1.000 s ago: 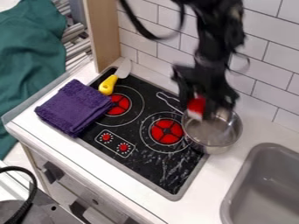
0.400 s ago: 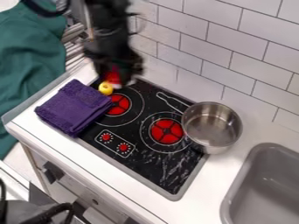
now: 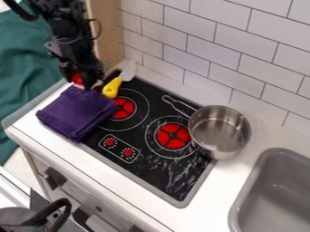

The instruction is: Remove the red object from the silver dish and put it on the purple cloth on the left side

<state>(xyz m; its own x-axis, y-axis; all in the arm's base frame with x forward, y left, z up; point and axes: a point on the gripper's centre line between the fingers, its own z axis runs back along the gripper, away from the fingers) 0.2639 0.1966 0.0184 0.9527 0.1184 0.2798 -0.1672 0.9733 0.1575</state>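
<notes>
My gripper (image 3: 84, 82) hangs over the back edge of the folded purple cloth (image 3: 75, 112), at the upper left. It is shut on the red object (image 3: 77, 79), which has a pale part on it. The object is at the cloth's far edge; whether it touches the cloth I cannot tell. The silver dish (image 3: 219, 131), a metal pot with a handle, stands at the right side of the stove, with nothing visible inside.
Right of the cloth lies a yellow-handled spatula (image 3: 112, 87) on the black stove top (image 3: 158, 170). A wooden panel (image 3: 108, 34) rises beside the arm. The grey sink (image 3: 272, 195) is at the lower right, and a tiled wall runs behind.
From over the silver dish, the gripper has moved left across the stove with the red object, past the yellow handle, to the purple cloth's back edge. The dish and cloth have stayed in place.
</notes>
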